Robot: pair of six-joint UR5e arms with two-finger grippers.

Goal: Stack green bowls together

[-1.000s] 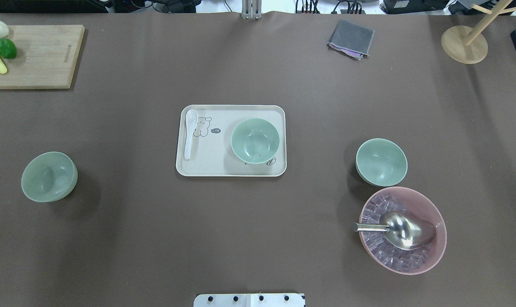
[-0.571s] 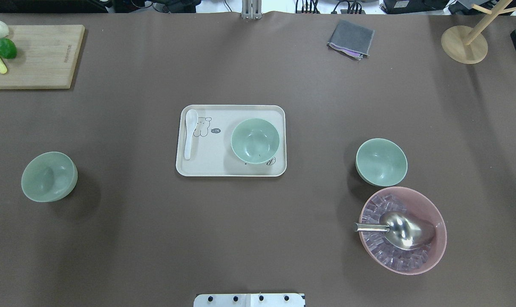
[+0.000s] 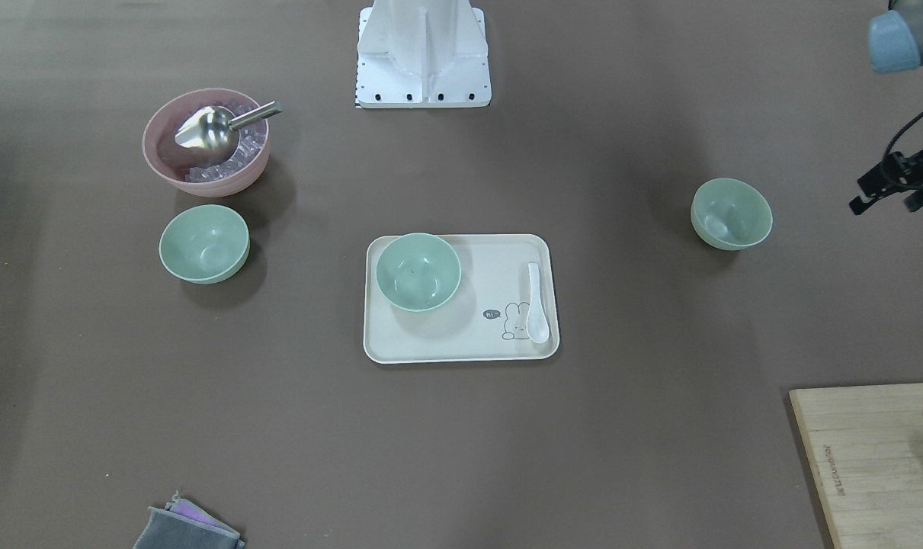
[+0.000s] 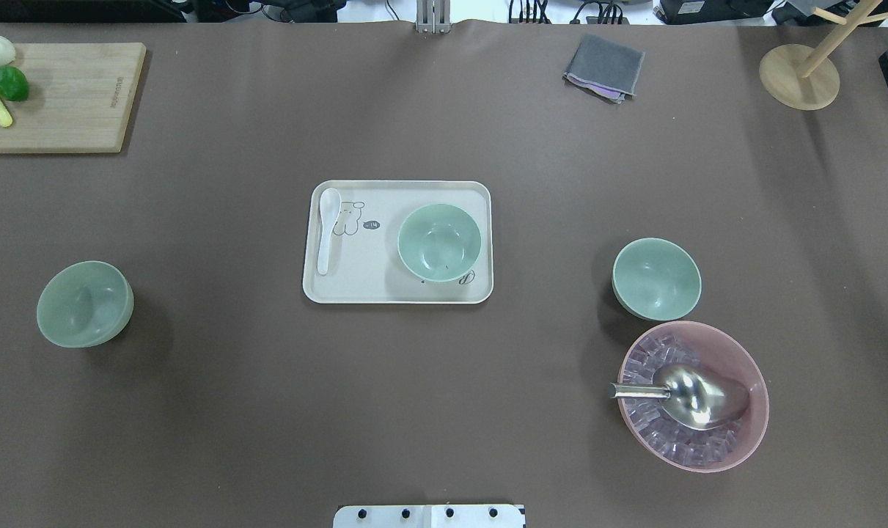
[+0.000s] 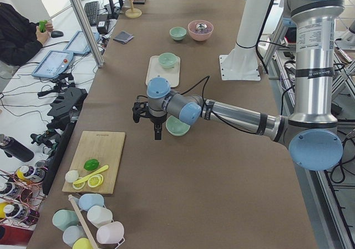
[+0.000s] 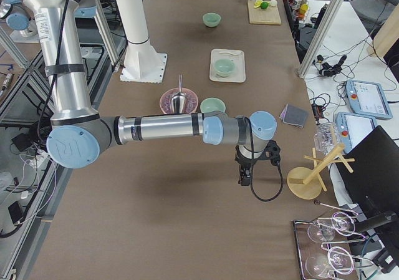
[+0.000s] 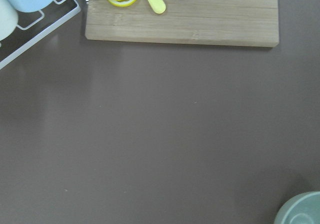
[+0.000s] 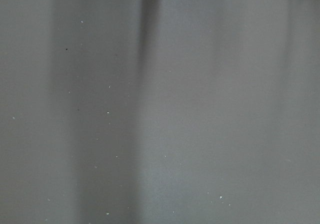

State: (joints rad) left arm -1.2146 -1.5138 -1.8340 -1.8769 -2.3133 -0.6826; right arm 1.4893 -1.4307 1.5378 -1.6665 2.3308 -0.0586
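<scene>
Three pale green bowls stand apart. One (image 4: pixel 84 304) is on the table's left and shows at the left wrist view's lower right corner (image 7: pixel 301 211). One (image 4: pixel 439 242) is on the cream tray (image 4: pixel 356 282). One (image 4: pixel 656 279) is on the right, close to the pink bowl (image 4: pixel 737 352). My left gripper (image 3: pixel 884 206) hangs beyond the left bowl (image 3: pixel 732 213), outward of it, fingers apart and empty. My right gripper (image 6: pixel 245 177) shows only in the exterior right view, over bare table beyond the pink bowl; it is open.
The tray also holds a white spoon (image 4: pixel 328 227). The pink bowl holds ice cubes and a metal scoop (image 4: pixel 689 396). A cutting board (image 4: pixel 62 95) with lime and lemon is at far left, a grey cloth (image 4: pixel 603 66) and wooden stand (image 4: pixel 799 77) at the far side.
A small black edge of my left gripper has come into the overhead view's left edge. The bowls and tray have not moved.
</scene>
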